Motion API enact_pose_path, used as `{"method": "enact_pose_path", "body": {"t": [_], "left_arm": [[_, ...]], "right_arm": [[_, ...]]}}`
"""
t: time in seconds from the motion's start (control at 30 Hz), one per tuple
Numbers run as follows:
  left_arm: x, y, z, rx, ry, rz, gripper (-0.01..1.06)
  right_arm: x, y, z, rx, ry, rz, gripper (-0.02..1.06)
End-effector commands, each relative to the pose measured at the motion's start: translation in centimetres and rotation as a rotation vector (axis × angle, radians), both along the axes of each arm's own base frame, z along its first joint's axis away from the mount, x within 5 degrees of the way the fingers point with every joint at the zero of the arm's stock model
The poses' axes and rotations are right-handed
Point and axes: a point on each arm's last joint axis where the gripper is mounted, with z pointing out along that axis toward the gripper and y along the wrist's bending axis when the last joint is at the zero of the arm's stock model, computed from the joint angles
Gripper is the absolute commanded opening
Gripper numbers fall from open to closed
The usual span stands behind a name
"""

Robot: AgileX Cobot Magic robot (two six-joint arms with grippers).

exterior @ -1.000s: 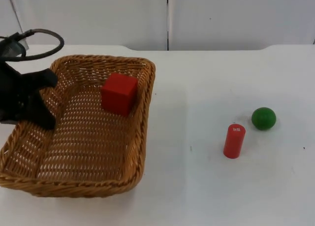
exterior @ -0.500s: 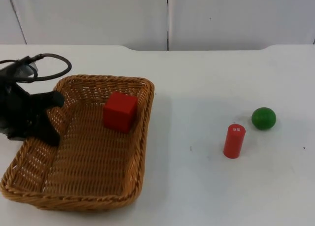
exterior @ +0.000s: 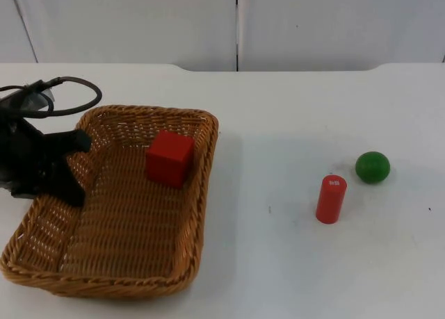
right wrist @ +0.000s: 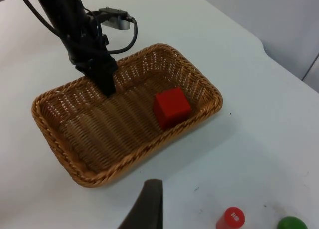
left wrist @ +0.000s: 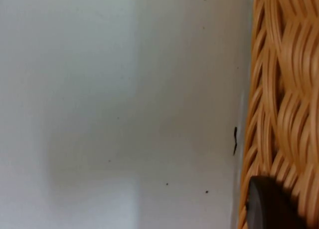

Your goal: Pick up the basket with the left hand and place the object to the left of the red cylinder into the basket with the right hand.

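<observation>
Inspector A: Against the frame half a second back, almost no displacement is recorded. The left gripper [exterior: 66, 167] is found clamped on the left wall of the woven tan wicker basket [exterior: 201, 194], one finger inside, one outside. The basket appears to rest on the white table top [exterior: 292, 110]; it is not lifted.

Inspector B: And the task's object?

Inspector A: The red wooden cube [exterior: 169, 157] is already lying inside the basket, near its far right corner. The upright red cylinder [exterior: 331, 199] stands well apart on the table, with a green ball [exterior: 373, 167] just beside it on its far right.

Inspector B: Risks noted?

Inspector A: The basket is held by one wall alone, so a tilt on lifting is judged likely; the cube could then slide. A woven wall may also flex in the grip.

Inspector B: Anything obscured?

Inspector A: Of the right gripper [right wrist: 144, 209], a single dark fingertip is seen; whether it is parted or closed cannot be told. That arm is judged to be waiting, high above the table.
</observation>
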Motion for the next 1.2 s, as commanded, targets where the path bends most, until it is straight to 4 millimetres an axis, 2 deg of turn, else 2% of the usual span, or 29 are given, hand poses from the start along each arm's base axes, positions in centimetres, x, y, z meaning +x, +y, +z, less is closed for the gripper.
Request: {"method": "enact_pose_path", "body": {"t": [0.0, 0.43, 0.47, 0.53, 0.57, 0.67, 0.73, 0.8, 0.87, 0.97, 1.07, 1.17], "left_arm": [[0.2, -0.1, 0.1, -0.022, -0.001, 0.028, 0.00], [0.2, -0.3, 0.2, -0.049, 0.008, 0.049, 0.00], [0.2, -0.3, 0.2, -0.052, 0.011, 0.048, 0.02], [0.2, -0.3, 0.2, -0.054, 0.014, 0.050, 0.14], [0.2, -0.3, 0.2, -0.054, 0.014, 0.050, 0.14], [0.1, -0.4, 0.3, -0.062, 0.023, 0.048, 0.39], [0.1, -0.4, 0.3, -0.067, 0.028, 0.044, 0.63], [0.1, -0.4, 0.3, -0.067, 0.026, 0.044, 0.67], [0.1, -0.3, 0.7, -0.049, 0.007, 0.032, 0.81], [0.3, 0.0, 1.7, -0.010, -0.040, 0.019, 0.86], [0.3, 0.2, 2.8, 0.023, -0.082, 0.005, 0.85], [0.2, 0.6, 4.9, 0.080, -0.133, 0.001, 0.85]], "right_arm": [[0.0, -0.2, 0.3, 0.006, -0.026, -0.008, 0.85], [0.1, -0.3, 0.2, -0.012, -0.036, -0.010, 0.85], [0.0, -0.3, 0.2, -0.013, -0.034, -0.010, 0.85], [0.0, -0.3, 0.2, -0.013, -0.034, -0.010, 0.85], [0.0, -0.3, 0.2, -0.013, -0.034, -0.010, 0.85], [0.0, -0.3, 0.2, -0.012, -0.032, -0.011, 0.85], [0.0, -0.3, 0.2, -0.013, -0.031, -0.011, 0.85], [0.0, -0.3, 0.2, -0.013, -0.031, -0.011, 0.85], [0.0, -0.3, 0.1, -0.016, -0.027, -0.010, 0.85], [0.0, -0.4, 0.1, -0.020, -0.020, -0.009, 0.85], [0.0, -0.4, 0.1, -0.023, -0.016, -0.009, 0.85], [0.0, -0.4, 0.1, -0.023, -0.016, -0.009, 0.85]]}}
